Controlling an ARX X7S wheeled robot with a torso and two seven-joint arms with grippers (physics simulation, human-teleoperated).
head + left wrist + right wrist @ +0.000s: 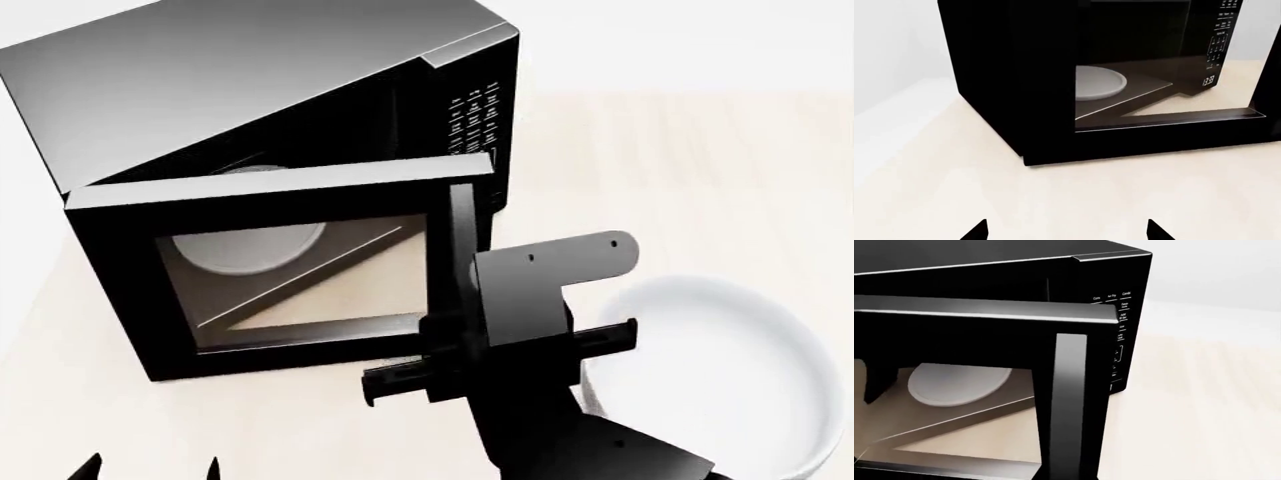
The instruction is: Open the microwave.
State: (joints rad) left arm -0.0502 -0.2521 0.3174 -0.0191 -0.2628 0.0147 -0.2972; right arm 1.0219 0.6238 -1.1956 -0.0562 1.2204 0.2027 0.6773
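The right arm point(534, 300) is matte black, boxy, with small screws and a rounded bracket.

Black microwave point(267, 90), white turntable point(254, 245), pale beige table point(667, 160).

real scene: microwave point(254, 110) on pale wooden counter point(667, 180), white bowl point(747, 330) nearby.

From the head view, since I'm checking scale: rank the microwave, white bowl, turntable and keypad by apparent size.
1. microwave
2. white bowl, though nearer the camera
3. turntable, partly hidden
4. keypad
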